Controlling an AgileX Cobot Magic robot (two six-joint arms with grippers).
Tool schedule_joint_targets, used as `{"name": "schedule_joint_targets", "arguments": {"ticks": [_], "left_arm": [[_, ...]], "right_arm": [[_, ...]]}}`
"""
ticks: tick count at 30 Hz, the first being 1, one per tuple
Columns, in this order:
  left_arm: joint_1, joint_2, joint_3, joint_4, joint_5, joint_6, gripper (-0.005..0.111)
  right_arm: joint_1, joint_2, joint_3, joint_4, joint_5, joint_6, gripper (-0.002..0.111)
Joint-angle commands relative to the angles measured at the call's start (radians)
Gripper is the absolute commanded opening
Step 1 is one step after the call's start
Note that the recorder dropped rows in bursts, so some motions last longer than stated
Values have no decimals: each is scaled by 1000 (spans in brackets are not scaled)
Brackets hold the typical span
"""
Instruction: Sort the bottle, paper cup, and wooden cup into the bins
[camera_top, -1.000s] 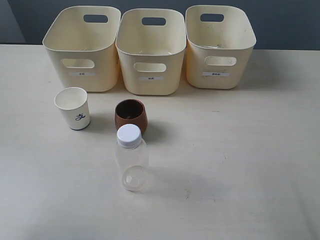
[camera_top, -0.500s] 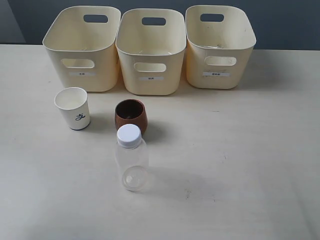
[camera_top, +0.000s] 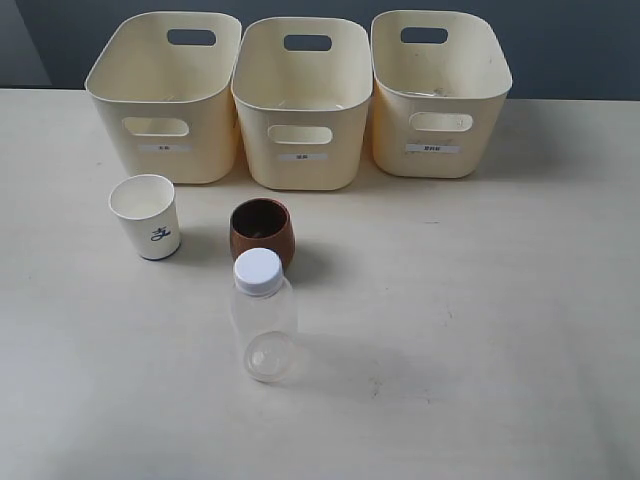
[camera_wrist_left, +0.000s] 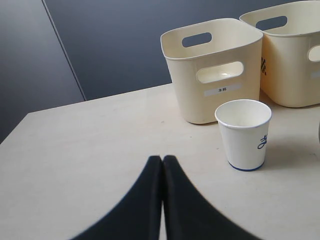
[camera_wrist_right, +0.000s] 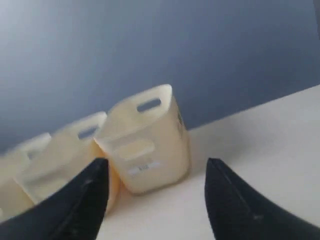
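On the pale counter (camera_top: 480, 300), three cream plastic bins (camera_top: 302, 100) line the far edge. Nearer stand the white paper cup (camera_top: 147, 216) at left, the brown wooden cup (camera_top: 262, 232), then the clear white-capped bottle (camera_top: 263, 315) nearest. Left fingers (camera_wrist_left: 162, 162) are pressed together; right fingers (camera_wrist_right: 102, 172) are spread apart.

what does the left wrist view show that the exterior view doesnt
Only the left wrist view shows the left gripper, its dark fingers pressed together with nothing between them, low over the table.

Only the exterior view shows the wooden cup, the bottle standing in front of it, and the right bin.

Both show the paper cup upright with its blue mark, the left bin behind it, and the middle bin, which the wrist view cuts off at its edge.
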Motion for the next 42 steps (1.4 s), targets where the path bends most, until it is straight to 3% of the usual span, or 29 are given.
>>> {"name": "schedule_joint_targets", "arguments": {"ticks": [1,15,23,31,36,38,41,42], "left_arm": [[-3,-5,1,0,-5,-2,0],[-3,-5,1,0,-5,-2,0],[-3,-5,1,0,-5,-2,0],[-3,-5,1,0,-5,-2,0],[-3,-5,1,0,-5,-2,0],[-3,-5,1,0,-5,-2,0],[-3,-5,1,0,-5,-2,0],[-3,-5,1,0,-5,-2,0]], "right_arm": [[-6,-6,2,228,-127,16,55],[-6,-6,2,256,-68,16,55],[-6,-6,2,323,126,16,55],[-6,-6,2,317,206,-2,55],[-3,-6,2,431,214,-24,55],[-3,-6,2,658,263,-223,55],[-3,-6,-43,1324,572,-972,55],[-3,-6,-67,1381,703,-1132,55]]}}
